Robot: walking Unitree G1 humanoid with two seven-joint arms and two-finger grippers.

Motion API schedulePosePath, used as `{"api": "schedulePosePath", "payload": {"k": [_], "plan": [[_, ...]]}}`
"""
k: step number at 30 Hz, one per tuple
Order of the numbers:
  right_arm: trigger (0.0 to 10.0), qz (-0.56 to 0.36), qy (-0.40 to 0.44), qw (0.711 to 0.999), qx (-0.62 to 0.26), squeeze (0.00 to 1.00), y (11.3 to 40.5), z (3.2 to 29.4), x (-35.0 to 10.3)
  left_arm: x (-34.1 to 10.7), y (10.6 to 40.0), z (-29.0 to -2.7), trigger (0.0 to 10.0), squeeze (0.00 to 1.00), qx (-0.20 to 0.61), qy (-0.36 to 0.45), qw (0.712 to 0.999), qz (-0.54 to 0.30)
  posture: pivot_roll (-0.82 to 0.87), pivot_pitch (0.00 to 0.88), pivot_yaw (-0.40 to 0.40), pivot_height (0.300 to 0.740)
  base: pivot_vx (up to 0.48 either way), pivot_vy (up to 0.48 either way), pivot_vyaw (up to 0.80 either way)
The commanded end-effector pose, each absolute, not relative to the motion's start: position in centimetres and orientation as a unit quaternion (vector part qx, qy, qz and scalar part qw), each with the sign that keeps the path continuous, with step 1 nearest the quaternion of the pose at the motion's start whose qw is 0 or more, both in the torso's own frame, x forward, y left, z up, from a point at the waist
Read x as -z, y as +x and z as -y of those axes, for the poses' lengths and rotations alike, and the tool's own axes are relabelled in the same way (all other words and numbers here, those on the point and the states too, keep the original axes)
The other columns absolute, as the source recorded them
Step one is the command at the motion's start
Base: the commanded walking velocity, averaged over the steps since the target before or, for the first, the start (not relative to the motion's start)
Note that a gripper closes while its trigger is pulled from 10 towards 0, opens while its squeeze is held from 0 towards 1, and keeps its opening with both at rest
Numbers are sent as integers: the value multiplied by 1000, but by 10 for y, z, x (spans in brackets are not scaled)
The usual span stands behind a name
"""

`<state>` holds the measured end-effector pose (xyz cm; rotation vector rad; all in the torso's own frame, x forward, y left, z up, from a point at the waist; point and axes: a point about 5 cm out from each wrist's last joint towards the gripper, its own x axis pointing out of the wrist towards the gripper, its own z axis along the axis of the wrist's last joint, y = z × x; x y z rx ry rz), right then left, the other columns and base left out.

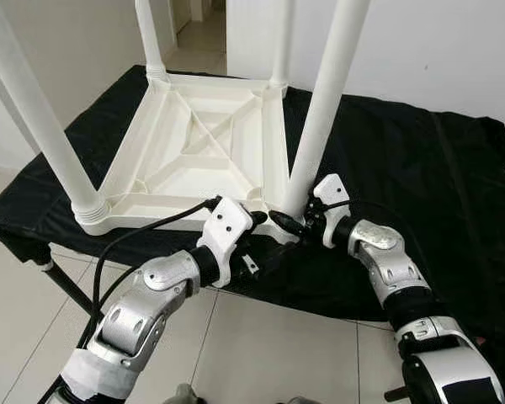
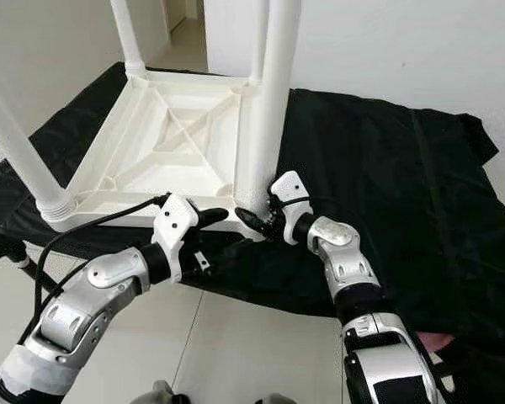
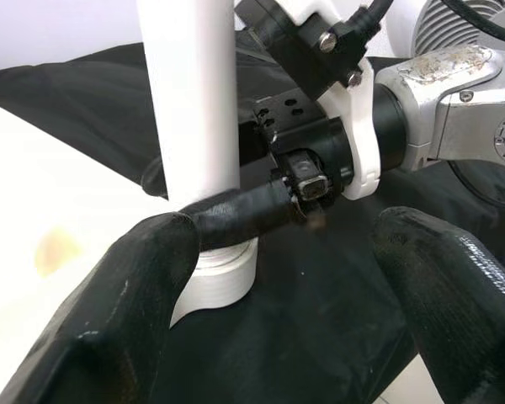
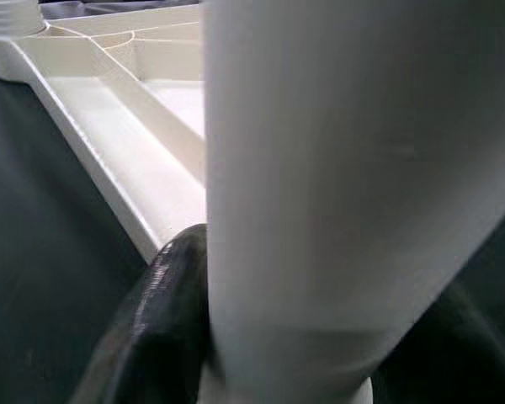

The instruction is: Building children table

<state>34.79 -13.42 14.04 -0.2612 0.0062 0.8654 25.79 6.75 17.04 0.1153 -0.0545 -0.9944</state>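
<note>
A white plastic children's table (image 1: 194, 151) lies upside down on a black cloth, its legs pointing up. My right gripper (image 1: 293, 220) is shut on the near-right table leg (image 1: 324, 101) just above its socket. In the right wrist view that leg (image 4: 345, 185) stands between the black fingers (image 4: 160, 320). My left gripper (image 1: 254, 240) is open and close beside the same corner, at the table's near edge. In the left wrist view its fingertips (image 3: 126, 295) stand wide apart, with nothing between them, facing the leg (image 3: 194, 93) and the right gripper's finger wrapped round it.
The black cloth (image 1: 404, 168) covers a low stand whose metal leg (image 1: 67, 286) shows at the left. Tiled floor (image 1: 261, 345) lies below the near edge. Three other table legs rise at the remaining corners, one (image 1: 34, 109) near left. A white wall stands behind.
</note>
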Motion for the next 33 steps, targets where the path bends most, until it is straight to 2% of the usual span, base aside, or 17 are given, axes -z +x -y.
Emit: {"api": "schedulePosePath", "payload": {"k": [1, 10, 11, 12, 13, 18, 20, 21, 22, 24, 25, 26, 28, 30, 33], "plan": [[0, -11, -138, 891, -431, 0, 350, 134, -139, -174, 257, -68, 10000, 0, 490, 58, 869, 31, -54, 24, 2, 740, 0, 0, 0], [0, -12, -131, 884, -448, 0, 352, 135, -136, -175, 258, -69, 10000, 0, 485, 57, 872, 32, -55, 27, 2, 740, 0, 0, 0], [3255, -7, -126, 886, -447, 0, 352, 135, -136, -175, 258, -69, 10000, 0, 485, 56, 872, 32, -57, 34, -1, 740, 0, 0, 0], [3255, -7, -126, 886, -447, 0, 352, 135, -136, -175, 258, -69, 10000, 0, 485, 56, 872, 32, -57, 34, -1, 740, 0, 0, 0], [10000, -1, -121, 888, -443, 0, 352, 135, -137, -175, 257, -68, 10000, 0, 485, 55, 872, 31, -59, 38, -1, 740, 0, 0, 0], [10000, 9, -111, 896, -429, 0, 350, 134, -138, -174, 256, -68, 10000, 0, 486, 53, 872, 31, -65, 46, -2, 740, 0, 0, 0], [10000, 17, -109, 924, -367, 0, 348, 132, -140, -173, 254, -66, 10000, 0, 489, 51, 871, 28, -69, 52, -6, 740, 0, 0, 0], [10000, 17, -109, 924, -367, 0, 348, 132, -140, -173, 254, -66, 10000, 0, 489, 51, 871, 28, -69, 52, -6, 740, 0, 0, 0], [10000, 18, -104, 936, -336, 0, 347, 129, -141, -172, 253, -66, 10000, 0, 490, 49, 870, 27, -70, 52, -7, 740, 0, 0, 0], [10000, 18, -104, 936, -336, 0, 347, 129, -141, -172, 253, -66, 10000, 0, 490, 49, 870, 27, -70, 52, -7, 740, 0, 0, 0], [10000, 20, -87, 948, -305, 0, 344, 124, -141, -172, 252, -65, 10000, 0, 492, 48, 869, 26, -71, 52, -8, 740, 0, 0, 0], [10000, 20, -87, 948, -305, 0, 344, 124, -141, -172, 252, -65, 10000, 0, 492, 48, 869, 26, -71, 52, -8, 740, 0, 0, 0], [10000, 21, -75, 959, -272, 0, 340, 118, -141, -171, 252, -64, 10000, 0, 494, 48, 868, 25, -73, 52, -10, 740, 0, 0, 0], [10000, 20, -64, 978, -196, 0, 333, 108, -139, -170, 251, -63, 10000, 0, 496, 47, 867, 23, -72, 52, -14, 740, 0, 0, 0], [10000, 18, -67, 984, -162, 0, 330, 104, -137, -170, 250, -63, 10000, 0, 497, 46, 866, 23, -71, 51, -17, 740, 0, 0, 0]]}}
